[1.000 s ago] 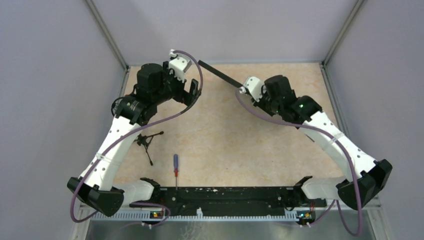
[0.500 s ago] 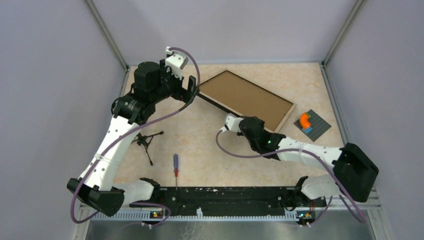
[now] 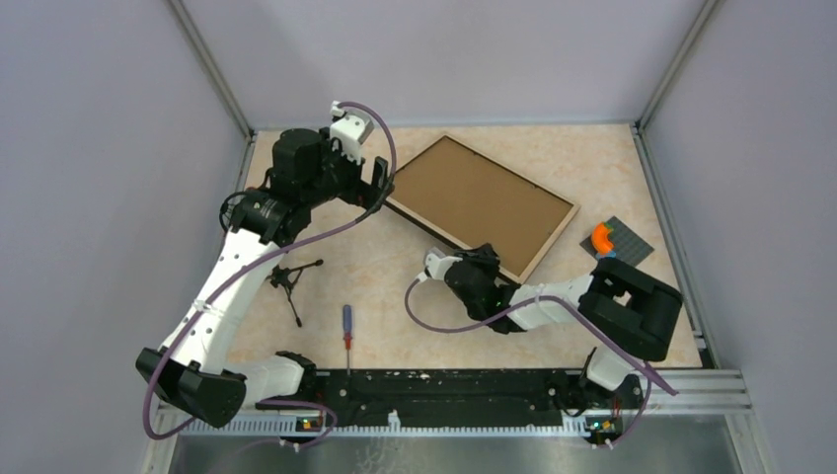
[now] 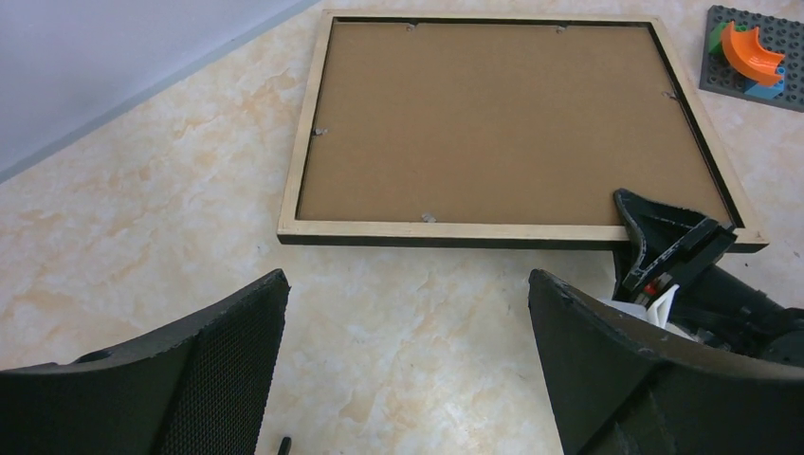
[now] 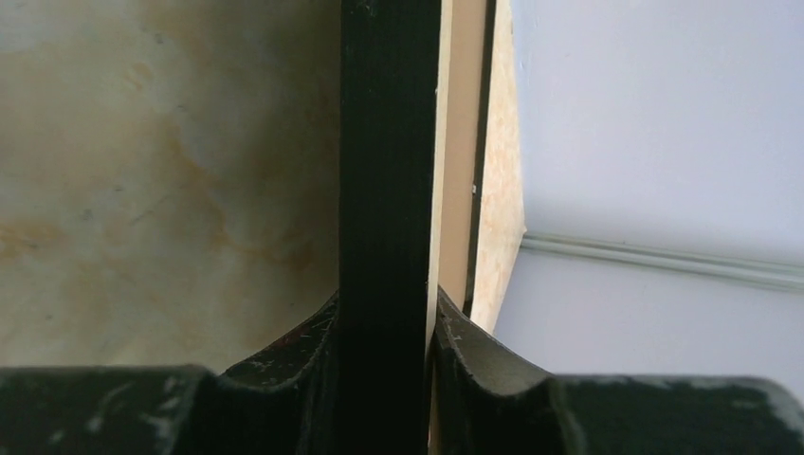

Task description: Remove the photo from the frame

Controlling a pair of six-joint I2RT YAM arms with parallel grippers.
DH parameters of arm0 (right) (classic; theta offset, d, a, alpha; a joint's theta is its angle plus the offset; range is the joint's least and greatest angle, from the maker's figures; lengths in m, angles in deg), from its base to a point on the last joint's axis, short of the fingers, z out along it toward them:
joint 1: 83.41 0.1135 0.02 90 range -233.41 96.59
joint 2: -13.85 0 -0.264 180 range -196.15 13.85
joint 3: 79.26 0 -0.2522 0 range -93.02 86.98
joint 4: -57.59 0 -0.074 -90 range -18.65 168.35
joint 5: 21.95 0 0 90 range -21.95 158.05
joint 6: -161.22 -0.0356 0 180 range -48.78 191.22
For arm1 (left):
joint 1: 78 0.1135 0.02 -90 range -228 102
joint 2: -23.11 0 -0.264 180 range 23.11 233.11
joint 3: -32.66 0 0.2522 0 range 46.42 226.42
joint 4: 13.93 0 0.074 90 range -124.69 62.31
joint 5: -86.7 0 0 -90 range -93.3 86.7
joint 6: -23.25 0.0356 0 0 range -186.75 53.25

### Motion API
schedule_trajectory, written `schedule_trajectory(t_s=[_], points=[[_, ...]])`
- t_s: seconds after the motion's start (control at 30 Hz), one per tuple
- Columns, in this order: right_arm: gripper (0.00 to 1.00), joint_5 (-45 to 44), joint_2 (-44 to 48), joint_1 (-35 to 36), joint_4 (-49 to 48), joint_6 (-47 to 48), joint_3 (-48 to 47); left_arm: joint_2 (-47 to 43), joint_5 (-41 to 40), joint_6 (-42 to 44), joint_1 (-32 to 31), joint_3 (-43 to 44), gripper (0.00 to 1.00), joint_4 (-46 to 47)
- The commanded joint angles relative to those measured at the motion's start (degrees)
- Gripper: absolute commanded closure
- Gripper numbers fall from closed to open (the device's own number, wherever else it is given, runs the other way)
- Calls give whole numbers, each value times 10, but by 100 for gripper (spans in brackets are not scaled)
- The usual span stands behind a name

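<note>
Large rectangular picture frame (image 3: 481,202) with thin black border is face down, near edge held up off beige marbled table (image 3: 395,296), brown board back up, set at an angle. Photo hidden under the board. Right gripper (image 3: 486,259) clamped on the frame's near long edge, close to the nearest corner; black border squeezed between both fingers (image 5: 284,360). Left gripper (image 3: 379,184) spread wide, holding nothing, high above the frame's left corner. Grey studded plate with orange block (image 3: 614,244) just right of the frame. Blue-and-red-handled screwdriver (image 3: 346,326) and small black tripod (image 3: 289,278) lie well apart from the frame, near-left.
</note>
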Motion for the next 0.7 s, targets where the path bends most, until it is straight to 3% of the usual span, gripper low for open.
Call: schedule_trajectory(t_s=[0.0, 0.1, 0.23, 0.4, 0.67], points=[[69, 7, -33, 29, -34, -19, -9, -14, 11, -5, 3, -4, 1, 33], [60, 13, -48, 41, -9, -31, -20, -14, 11, -5, 4, -9, 1, 33], [40, 17, -65, 64, 15, -38, -24, -13, 12, -3, 4, -15, 1, 35], [26, 116, -34, 103, 141, -88, -47, -3, 31, 1, 6, -11, 1, 25], [20, 354, 57, 108, 319, -146, -107, 16, 42, 3, 8, -2, 1, 8]])
